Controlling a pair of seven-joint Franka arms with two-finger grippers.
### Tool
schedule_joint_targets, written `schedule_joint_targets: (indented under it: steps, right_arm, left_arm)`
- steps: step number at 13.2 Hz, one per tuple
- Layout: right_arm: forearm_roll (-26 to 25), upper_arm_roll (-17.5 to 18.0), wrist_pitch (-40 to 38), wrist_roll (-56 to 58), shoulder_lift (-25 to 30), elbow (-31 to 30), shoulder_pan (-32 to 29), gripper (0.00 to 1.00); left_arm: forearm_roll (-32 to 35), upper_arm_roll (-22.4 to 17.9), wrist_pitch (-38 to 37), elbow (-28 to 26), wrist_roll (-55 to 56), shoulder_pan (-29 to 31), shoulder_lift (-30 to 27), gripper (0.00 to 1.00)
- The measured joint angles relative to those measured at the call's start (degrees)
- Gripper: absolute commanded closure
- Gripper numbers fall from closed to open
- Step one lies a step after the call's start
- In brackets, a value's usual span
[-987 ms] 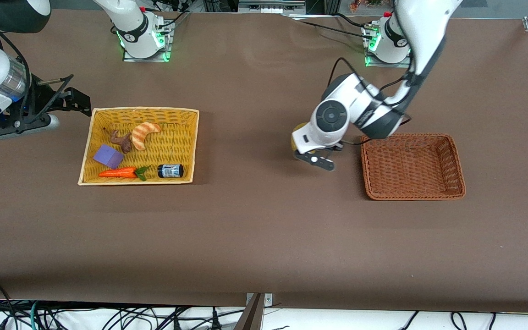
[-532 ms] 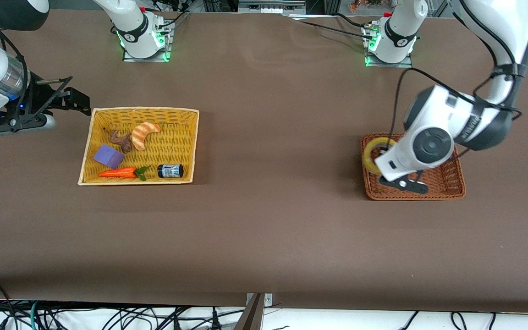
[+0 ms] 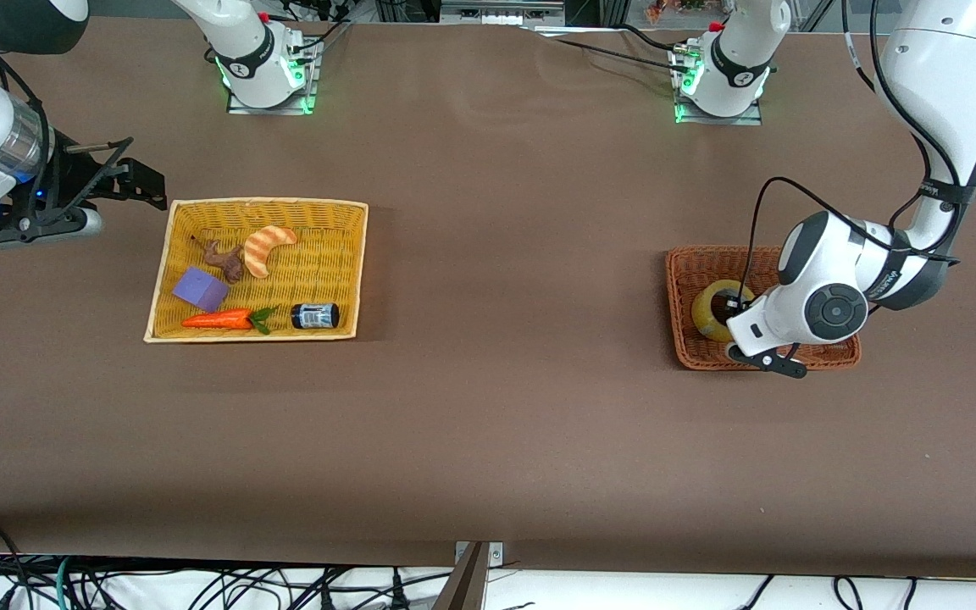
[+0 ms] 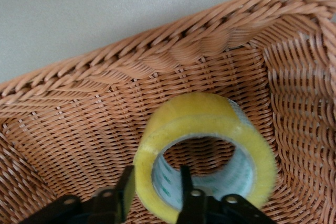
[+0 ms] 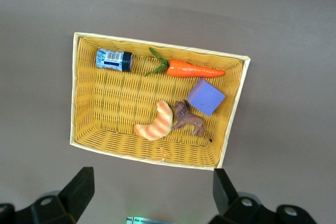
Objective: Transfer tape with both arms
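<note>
The tape, a yellowish ring with a grey-white core, sits tilted low inside the brown wicker basket at the left arm's end of the table. My left gripper is opening around the tape's wall. In the left wrist view one finger is outside the tape and the other is inside the ring, with the basket wall around it. My right gripper is open and empty, waiting above the table beside the yellow basket; its fingers stand wide apart in the right wrist view.
The yellow basket holds a small dark jar, a carrot, a purple block, a croissant and a brown animal figure. Both arm bases stand along the table edge farthest from the front camera.
The left arm has swung with the tape from mid-table to the brown basket and lowered it inside. The right arm has hardly moved.
</note>
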State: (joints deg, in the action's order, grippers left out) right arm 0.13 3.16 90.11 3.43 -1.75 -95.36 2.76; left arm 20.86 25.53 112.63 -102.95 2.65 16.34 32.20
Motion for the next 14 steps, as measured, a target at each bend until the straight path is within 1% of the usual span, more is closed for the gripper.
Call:
schedule_joint_targets:
  steps: [2,3,5,8,10,11,13,14]
  right_arm:
    - [-0.16,0.01,0.0,0.03,0.0,0.05,0.0,0.0]
    - [-0.19,0.01,0.0,0.04,0.0,0.07,0.0,0.0]
    - [-0.25,0.02,0.0,0.11,0.01,0.11,0.01,0.0]
    - [-0.66,0.02,0.0,1.68,0.01,0.15,0.0,0.0]
    - [-0.86,0.02,0.0,1.99,0.01,0.17,0.01,0.0]
    - [-0.89,0.03,0.0,2.03,0.01,0.18,0.0,0.0]
    - [-0.89,0.03,0.0,2.04,0.01,0.19,0.01,0.0]
    - [-0.89,0.04,0.0,2.05,0.02,0.19,0.02,0.0]
  left_arm:
    - [-0.21,1.07,-1.34,1.02,0.0,0.06,-1.68,0.0]
    - [-1.21,2.21,-3.1,2.21,0.09,0.09,-3.35,0.0]
    - [-5.38,4.03,-6.61,5.03,0.13,-0.04,-8.36,0.0]
    - [-10.85,4.31,-11.28,11.05,0.13,0.14,-16.17,0.0]
    - [-13.8,3.11,-14.18,16.34,0.29,0.22,-19.69,0.0]
    - [-15.1,0.39,-15.01,17.51,0.32,-0.76,-21.51,0.0]
    - [-17.83,-10.37,-16.12,17.07,0.02,-7.19,-24.45,0.0]
    - [-18.63,-13.75,-16.36,15.55,-0.09,-9.51,-25.68,0.0]
